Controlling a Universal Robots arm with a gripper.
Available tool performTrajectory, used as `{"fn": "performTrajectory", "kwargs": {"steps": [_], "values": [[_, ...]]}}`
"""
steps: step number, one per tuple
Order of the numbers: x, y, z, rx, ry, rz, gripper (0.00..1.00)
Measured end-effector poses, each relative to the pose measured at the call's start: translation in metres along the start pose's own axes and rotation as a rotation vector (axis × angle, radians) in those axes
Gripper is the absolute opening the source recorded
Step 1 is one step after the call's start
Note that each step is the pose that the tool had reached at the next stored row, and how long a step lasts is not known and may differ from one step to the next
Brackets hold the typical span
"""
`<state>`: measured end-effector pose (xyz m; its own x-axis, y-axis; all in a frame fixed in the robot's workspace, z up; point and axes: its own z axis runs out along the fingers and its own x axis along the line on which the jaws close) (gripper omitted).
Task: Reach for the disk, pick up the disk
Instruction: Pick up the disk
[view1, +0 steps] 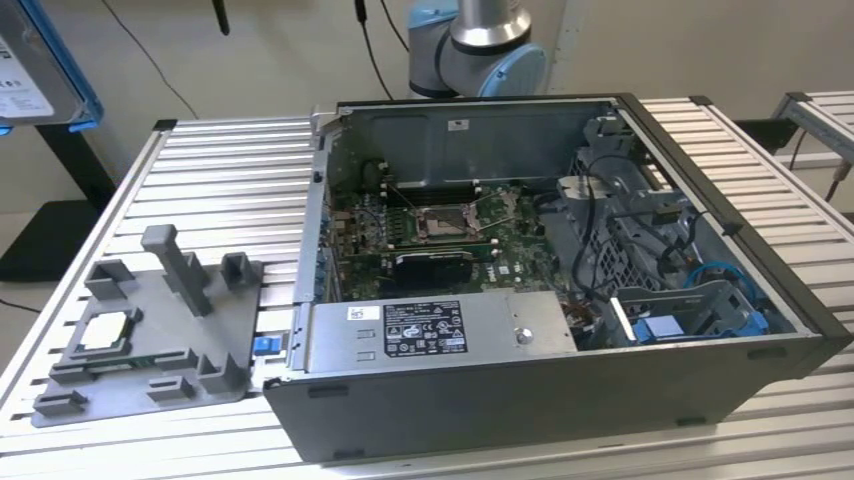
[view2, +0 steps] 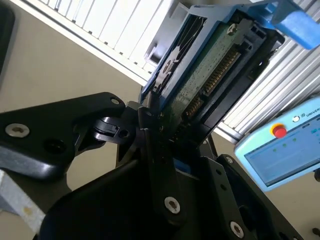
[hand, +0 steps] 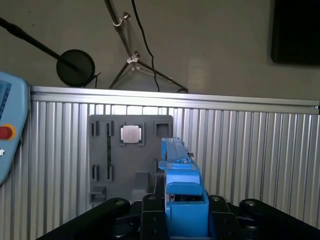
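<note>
**Exterior view and both wrist views: disk clamped in gripper, held clear of the table**

Exterior view: 1 disk (view1: 36, 72) at the top corner on the exterior view's left, in the air, well apart from the case. 1 open computer case (view1: 534, 405) sits on the slatted table (view1: 227, 170). In the case are 1 motherboard (view1: 454, 215), 1 labelled metal box (view1: 441, 330) along the near wall, and blue cables (view1: 727, 280) by a drive bay on the exterior view's right. 1 grey slotted stand (view1: 167, 335) lies just beside the case, with 1 square processor chip (view1: 107, 330) in its recess. The arm base (view1: 481, 45) is behind the case.

Second wrist view: gripper (view2: 175, 137) fingers (view2: 150, 132) pinch the disk's lower edge, and its green circuit board faces the camera. 1 teach pendant (view2: 280, 150) is nearby.

First wrist view: the disk stands edge-on in the black gripper, above the table, with the stand and chip below it.
</note>
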<state>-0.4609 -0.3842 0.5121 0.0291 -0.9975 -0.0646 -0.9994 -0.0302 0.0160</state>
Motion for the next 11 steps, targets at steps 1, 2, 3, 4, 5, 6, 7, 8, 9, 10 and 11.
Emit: {"fn": "performTrajectory", "kwargs": {"steps": [1,2,3,4,5,6,7,8,9,10,11], "values": [[0.0001,-0.0006,0.0,-0.0001,0.0,0.0,0.0],[0.0001,-0.0017,0.0,-0.0001,0.0,0.0,0.0],[0.0001,-0.0028,-0.0001,-0.0001,0.0,0.0,0.0],[0.0001,-0.0043,-0.0001,-0.0002,0.0,0.0,0.0],[0.0002,-0.006,-0.0002,-0.0001,0.0,0.0,0.0],[0.0003,-0.008,-0.0002,-0.0001,0.0,0.0,0.0],[0.0003,-0.0097,-0.0002,-0.0001,0.0,0.0,0.0],[0.0004,-0.012,-0.0002,-0.0001,-0.0001,0.0,0.0],[0.0005,-0.0148,-0.0002,-0.0001,0.0,0.0,0.0],[0.0005,-0.0175,-0.0003,-0.0002,0.0,0.0,0.0],[0.0006,-0.0206,-0.0004,-0.0004,0.0001,0.0,0.0]]}}
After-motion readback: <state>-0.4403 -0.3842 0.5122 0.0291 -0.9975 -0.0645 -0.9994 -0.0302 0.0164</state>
